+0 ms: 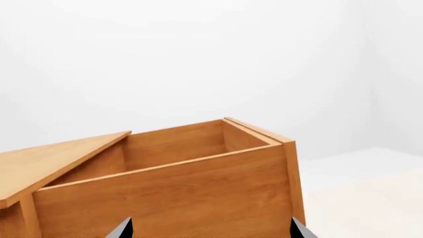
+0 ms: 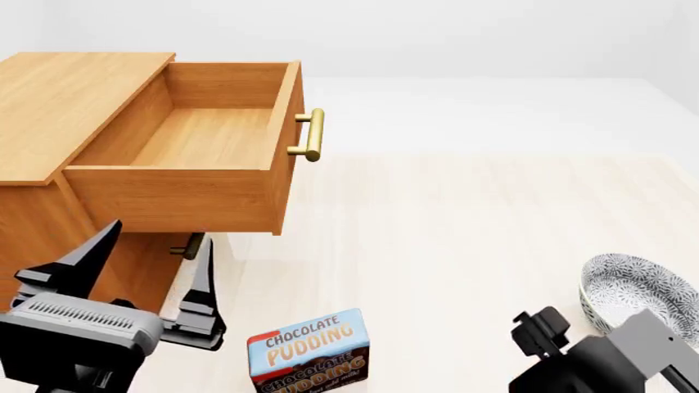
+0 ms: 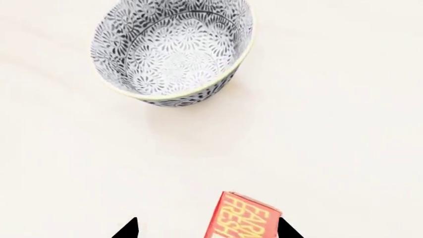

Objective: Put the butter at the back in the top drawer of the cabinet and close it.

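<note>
Hovering our right gripper (image 3: 208, 229) with fingers spread and empty over the butter (image 3: 243, 218) lying beside the patterned bowl (image 3: 173, 49), we keep our left gripper (image 2: 142, 282), also spread and empty, below the top drawer (image 2: 175, 196), which stands open to receive it.

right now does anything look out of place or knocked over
Nothing stands out. The top drawer is pulled out and bare inside, the pudding box stands upright, and the bowl sits upright, unspilled.
</note>
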Motion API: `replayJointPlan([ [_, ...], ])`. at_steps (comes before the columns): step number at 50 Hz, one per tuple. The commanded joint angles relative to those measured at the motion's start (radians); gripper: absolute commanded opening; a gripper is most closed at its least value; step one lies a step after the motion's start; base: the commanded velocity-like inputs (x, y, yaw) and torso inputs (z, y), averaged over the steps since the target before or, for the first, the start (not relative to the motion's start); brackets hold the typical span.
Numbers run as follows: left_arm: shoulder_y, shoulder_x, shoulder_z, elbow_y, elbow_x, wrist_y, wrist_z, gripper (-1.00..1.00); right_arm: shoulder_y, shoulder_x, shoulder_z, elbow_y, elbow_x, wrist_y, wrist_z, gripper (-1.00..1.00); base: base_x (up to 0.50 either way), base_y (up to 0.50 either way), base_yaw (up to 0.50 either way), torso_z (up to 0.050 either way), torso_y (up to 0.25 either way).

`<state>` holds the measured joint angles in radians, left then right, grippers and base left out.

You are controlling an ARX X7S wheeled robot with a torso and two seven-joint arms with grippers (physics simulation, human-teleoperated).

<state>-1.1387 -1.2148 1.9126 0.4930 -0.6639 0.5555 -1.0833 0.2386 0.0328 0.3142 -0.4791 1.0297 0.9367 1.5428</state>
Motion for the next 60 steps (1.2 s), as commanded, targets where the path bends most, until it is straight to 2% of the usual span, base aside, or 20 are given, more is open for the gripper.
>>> replayJointPlan([
  [1,0.005,0.000,-0.002,-0.004,-0.003,-0.005,0.000,1.00,0.031,0.024,-0.012,0.063,-0.039,-0.025,-0.030,1.00,0.00,0.00,0.00,0.000,0.000],
  [60,0.027,-0.010,-0.022,0.007,0.002,-0.014,-0.004,1.00,-0.058,0.052,0.007,0.129,-0.063,-0.102,-0.086,1.00,0.00,0.00,0.00,0.000,0.000],
])
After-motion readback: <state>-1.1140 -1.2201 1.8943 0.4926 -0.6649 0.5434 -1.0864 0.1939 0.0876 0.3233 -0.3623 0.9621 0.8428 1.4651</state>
